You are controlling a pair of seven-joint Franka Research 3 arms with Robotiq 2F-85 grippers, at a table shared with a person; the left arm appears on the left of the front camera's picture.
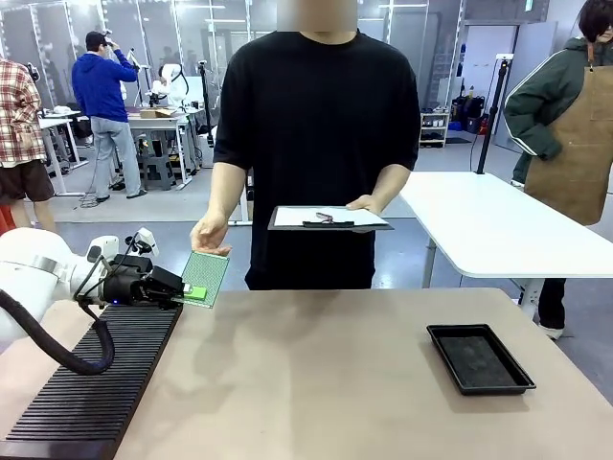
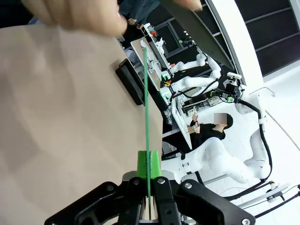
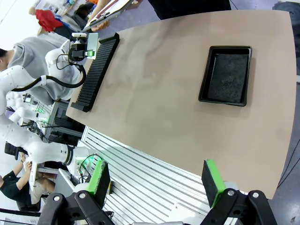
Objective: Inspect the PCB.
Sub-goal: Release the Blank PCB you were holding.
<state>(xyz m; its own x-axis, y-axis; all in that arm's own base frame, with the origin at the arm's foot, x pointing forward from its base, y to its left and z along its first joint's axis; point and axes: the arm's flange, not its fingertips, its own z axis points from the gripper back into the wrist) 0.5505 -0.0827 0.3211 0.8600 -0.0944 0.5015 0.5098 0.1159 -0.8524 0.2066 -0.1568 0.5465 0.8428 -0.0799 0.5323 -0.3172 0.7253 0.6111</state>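
The PCB (image 1: pixel 208 275) is a small green board held tilted above the table's left side, and my left gripper (image 1: pixel 180 288) is shut on its lower edge. In the left wrist view the PCB (image 2: pixel 146 108) stands edge-on as a thin green line rising from between the shut fingers of the left gripper (image 2: pixel 149 174). The person's hand (image 1: pixel 211 234) is at the board's upper edge; whether it touches is unclear. Their other hand holds a clipboard (image 1: pixel 330 218) with white paper. My right gripper (image 3: pixel 155 182) hangs open over the near table edge with nothing between its fingers.
A shallow black tray (image 1: pixel 479 357) lies at the right of the table, also seen as the black tray (image 3: pixel 226 75). A long black ridged rack (image 1: pixel 91 388) runs along the left side under my left arm. Bare brown tabletop (image 1: pixel 316 383) lies between them.
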